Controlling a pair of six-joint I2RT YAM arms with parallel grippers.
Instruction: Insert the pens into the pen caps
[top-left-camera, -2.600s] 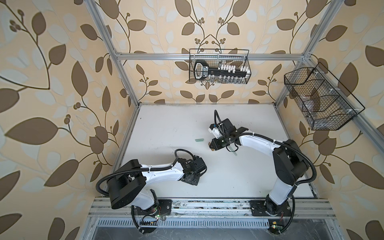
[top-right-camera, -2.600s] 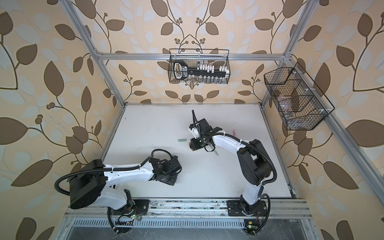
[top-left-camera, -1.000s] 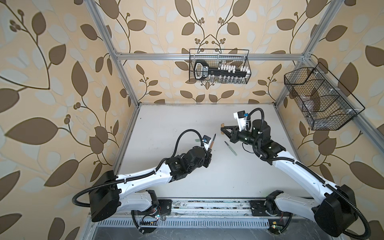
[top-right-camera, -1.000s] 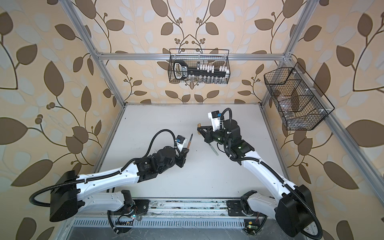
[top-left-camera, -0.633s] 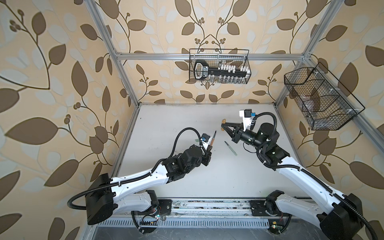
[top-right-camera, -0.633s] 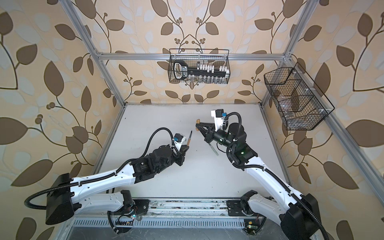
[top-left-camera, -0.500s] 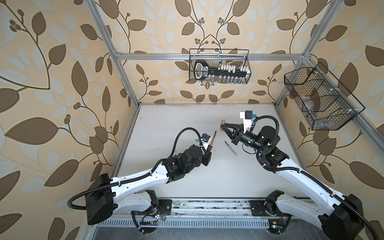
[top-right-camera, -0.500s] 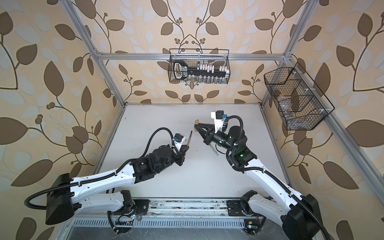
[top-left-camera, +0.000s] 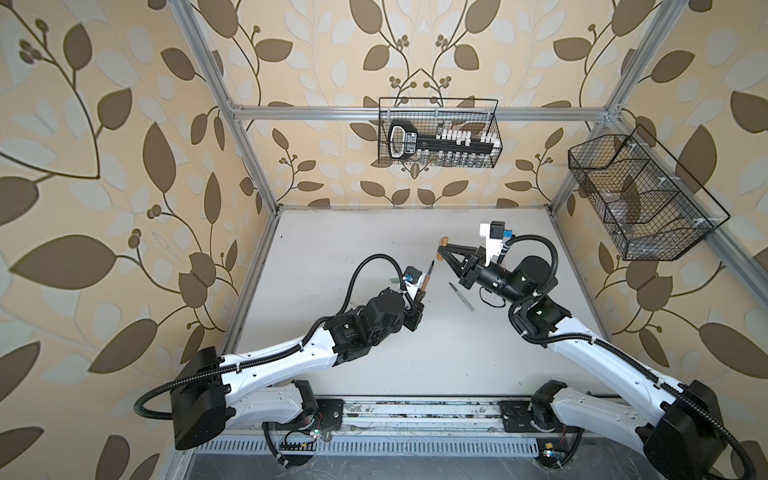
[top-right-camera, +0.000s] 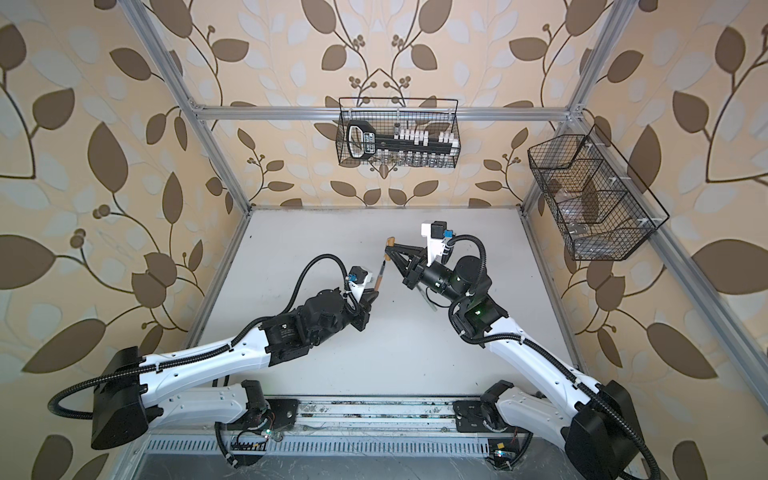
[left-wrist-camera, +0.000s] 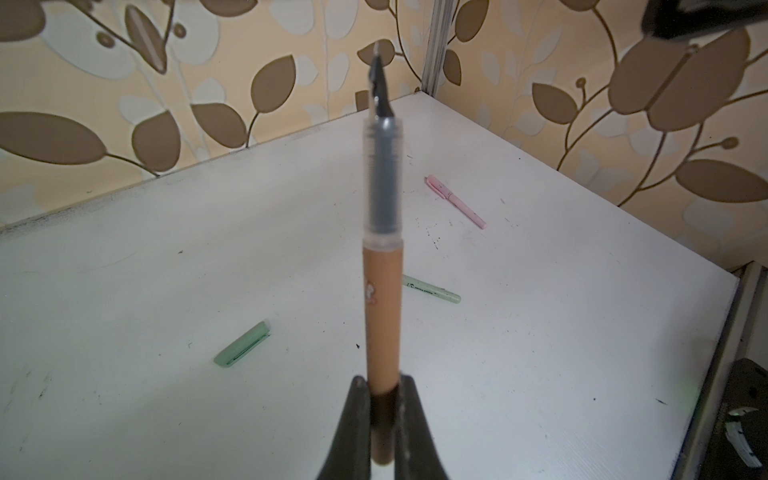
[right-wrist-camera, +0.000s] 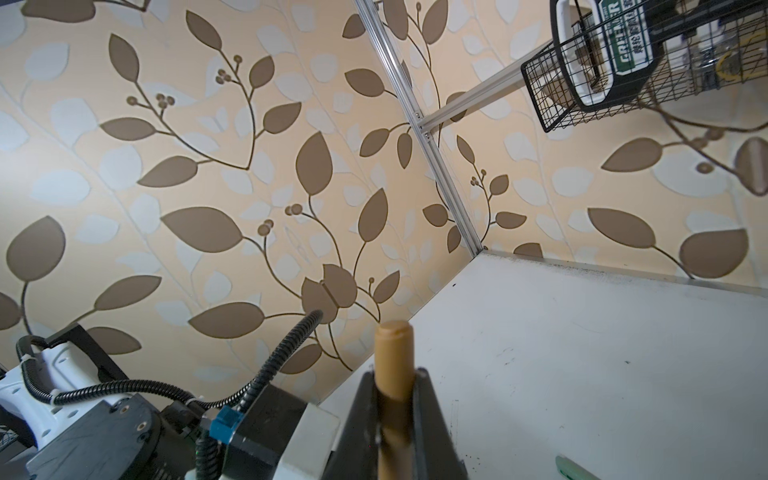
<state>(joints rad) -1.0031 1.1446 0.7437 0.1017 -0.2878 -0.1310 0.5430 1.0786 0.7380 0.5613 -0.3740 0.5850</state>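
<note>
You have a white table (top-left-camera: 332, 232) under both arms. Your left gripper (left-wrist-camera: 381, 390) is shut tight on the back end of the tan pen (left-wrist-camera: 381, 311). The pen's dark tip sticks up in the air. Your right gripper (right-wrist-camera: 392, 382) is pinched on the tan cap (right-wrist-camera: 394, 349), held up near the pen tip but apart from it. The pink pen (left-wrist-camera: 456, 201) and green pen (left-wrist-camera: 432, 290) lie flat on the table. The green cap (left-wrist-camera: 243, 344) lies flat too, apart from those 2 pens
</note>
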